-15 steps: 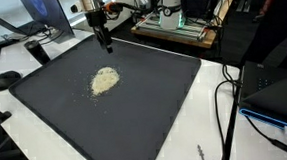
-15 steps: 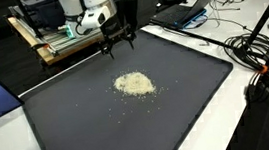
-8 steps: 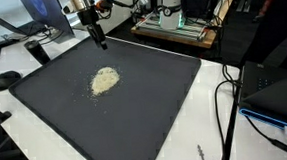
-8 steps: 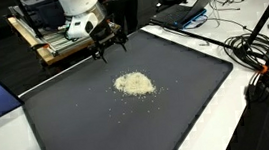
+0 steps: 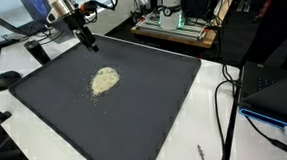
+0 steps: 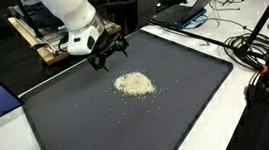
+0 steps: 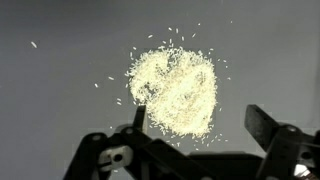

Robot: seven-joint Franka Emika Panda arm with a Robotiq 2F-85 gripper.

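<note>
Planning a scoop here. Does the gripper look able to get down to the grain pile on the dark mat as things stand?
Probably yes. The gripper hangs open near the edge of the mat, and nothing stands between it and the grain pile.

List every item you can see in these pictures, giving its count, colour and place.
grain pile: one, pale yellow, middle of the mat, stray grains around it
mat: one, dark grey, on the table
table: one, white, under the mat
laptop: one, dark, beyond the mat's far edge
cables: several, black, on the table beside the mat
wooden rack: one, light brown, behind the mat
arm: one, white, over the mat's far edge
fingers: two, black, spread apart, above the mat near the grain pile
</note>
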